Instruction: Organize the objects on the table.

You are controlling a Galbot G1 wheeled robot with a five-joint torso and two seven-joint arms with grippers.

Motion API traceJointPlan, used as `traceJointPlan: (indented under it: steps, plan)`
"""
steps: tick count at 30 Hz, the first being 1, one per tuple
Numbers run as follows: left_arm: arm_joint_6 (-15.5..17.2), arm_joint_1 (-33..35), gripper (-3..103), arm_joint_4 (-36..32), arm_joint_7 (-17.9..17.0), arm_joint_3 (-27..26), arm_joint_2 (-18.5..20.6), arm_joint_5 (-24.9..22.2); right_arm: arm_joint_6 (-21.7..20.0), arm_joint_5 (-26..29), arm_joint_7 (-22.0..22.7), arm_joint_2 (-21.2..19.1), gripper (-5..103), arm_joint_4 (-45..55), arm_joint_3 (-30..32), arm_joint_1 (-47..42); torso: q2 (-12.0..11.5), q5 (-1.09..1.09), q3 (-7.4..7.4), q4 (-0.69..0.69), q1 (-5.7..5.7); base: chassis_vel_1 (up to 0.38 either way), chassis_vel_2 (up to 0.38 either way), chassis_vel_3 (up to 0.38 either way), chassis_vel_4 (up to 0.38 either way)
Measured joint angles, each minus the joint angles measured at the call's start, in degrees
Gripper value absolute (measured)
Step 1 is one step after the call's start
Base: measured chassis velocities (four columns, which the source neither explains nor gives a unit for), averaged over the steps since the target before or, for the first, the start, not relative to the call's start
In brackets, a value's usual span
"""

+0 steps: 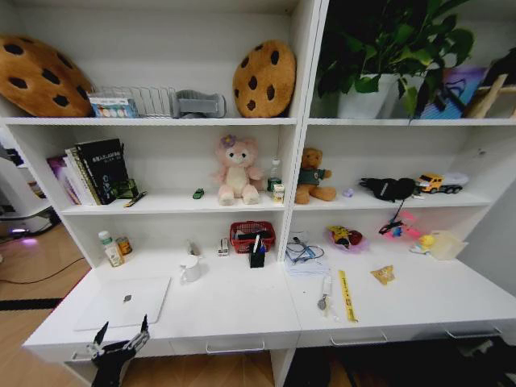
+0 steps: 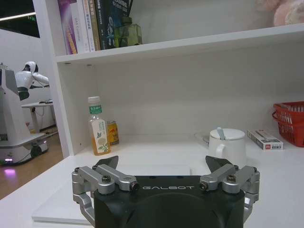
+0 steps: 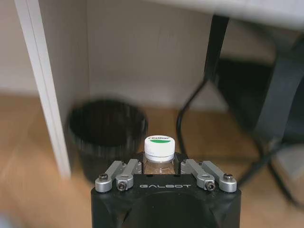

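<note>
Left gripper (image 1: 122, 330) hovers at the surface's (image 1: 242, 310) near left edge, jaws open, just before the silver laptop (image 1: 125, 301). Right gripper (image 3: 159, 170) is below the surface, jaws closed on a white-capped bottle (image 3: 159, 154).

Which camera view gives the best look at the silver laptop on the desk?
The head view: the closed silver laptop lies flat on the desk, its whole lid visible, just beyond the open left hand. The left wrist view catches the laptop edge-on, mostly hidden behind that hand. The right wrist view looks under the desk instead.
</note>
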Motion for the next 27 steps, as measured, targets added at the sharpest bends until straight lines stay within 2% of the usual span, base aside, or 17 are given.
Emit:
traceJointPlan:
  steps: [3,7,16,18,19,20,24,26,27]
  plan:
    - [-0.3,0.9,100,-0.3,0.1,0.0,-0.4,0.8,1.1,-0.1,-0.5,0.8,30,-10.7,-3.4,7.3,0.0,0.01,0.0,0.0,0.0,0.0,0.0,0.0,0.0]
    - [-0.5,1.3,100,-0.1,0.1,-0.4,-0.4,1.1,2.9,-0.1,-0.9,0.8,30,-17.5,-5.5,12.2,0.0,0.0,0.0,0.03,0.0,0.0,0.0,0.0,0.0]
    - [-0.4,1.2,100,0.0,-0.1,-0.8,-0.1,0.9,3.6,1.5,0.0,1.1,30,-21.2,-8.1,18.5,0.0,-0.01,0.0,-0.01,0.0,0.0,0.0,0.0,0.0]
    - [-0.3,1.3,100,0.3,-0.2,-0.7,-0.1,1.1,6.7,6.6,0.7,0.9,30,-23.1,-12.4,23.5,0.0,-0.01,0.0,0.02,0.0,0.0,0.0,0.0,0.0]
    - [-0.3,1.3,100,0.3,-0.2,-0.7,-0.1,1.1,6.7,6.6,0.7,0.9,30,-23.1,-12.4,23.5,0.0,-0.01,0.0,0.02,0.0,0.0,0.0,0.0,0.0]
    - [-0.2,1.3,100,0.3,-0.2,-0.5,-0.3,1.3,8.0,8.8,0.9,0.6,30,-24.7,-14.9,26.0,0.0,0.02,0.0,0.03,0.01,0.0,0.0,0.0,0.0]
    - [0.1,1.3,100,0.4,-0.2,-0.1,-0.8,1.8,9.0,11.8,-0.2,1.0,30,-29.2,-18.3,31.8,0.0,-0.01,0.0,0.01,0.01,0.0,0.0,0.0,0.0]
    - [0.1,1.7,100,0.6,-0.2,0.0,-0.9,2.1,7.8,15.5,-0.7,1.6,30,-30.3,-20.8,35.5,0.0,-0.01,0.0,0.02,0.01,0.0,0.0,0.0,0.0]
    - [0.1,1.7,100,0.6,-0.2,0.0,-0.9,2.1,7.8,15.5,-0.7,1.6,30,-30.3,-20.8,35.5,0.0,-0.01,0.0,0.02,0.01,0.0,0.0,0.0,0.0]
